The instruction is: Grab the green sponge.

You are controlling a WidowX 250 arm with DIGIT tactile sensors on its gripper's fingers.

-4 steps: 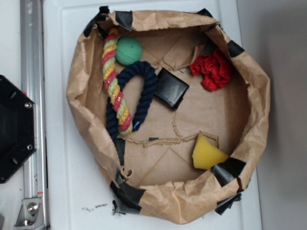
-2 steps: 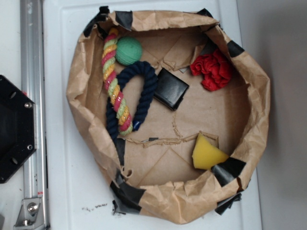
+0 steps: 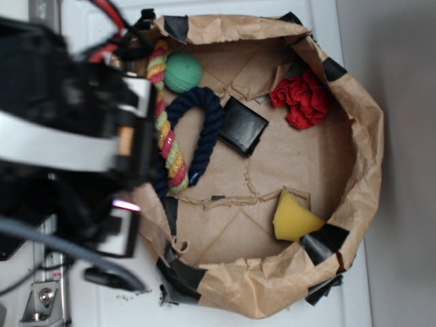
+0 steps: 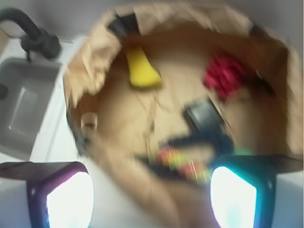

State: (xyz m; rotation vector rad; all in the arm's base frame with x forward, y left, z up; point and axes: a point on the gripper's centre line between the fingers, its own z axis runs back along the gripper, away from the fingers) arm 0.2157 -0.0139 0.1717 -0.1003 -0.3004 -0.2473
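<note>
White counter (image 3: 95, 286) is carrying the paper basket (image 3: 371, 143); yellow sponge (image 3: 294, 218) is sitting by its near-right rim. Tool (image 4: 149, 187) is hovering empty, fingers spread, approaching — needing to cross over.

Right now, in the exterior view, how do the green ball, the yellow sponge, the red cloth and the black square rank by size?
Largest to smallest, as they look:
1. red cloth
2. yellow sponge and black square, too alike to rank
3. green ball

All lie on the floor of the paper bowl, so camera distance matters little.
</note>
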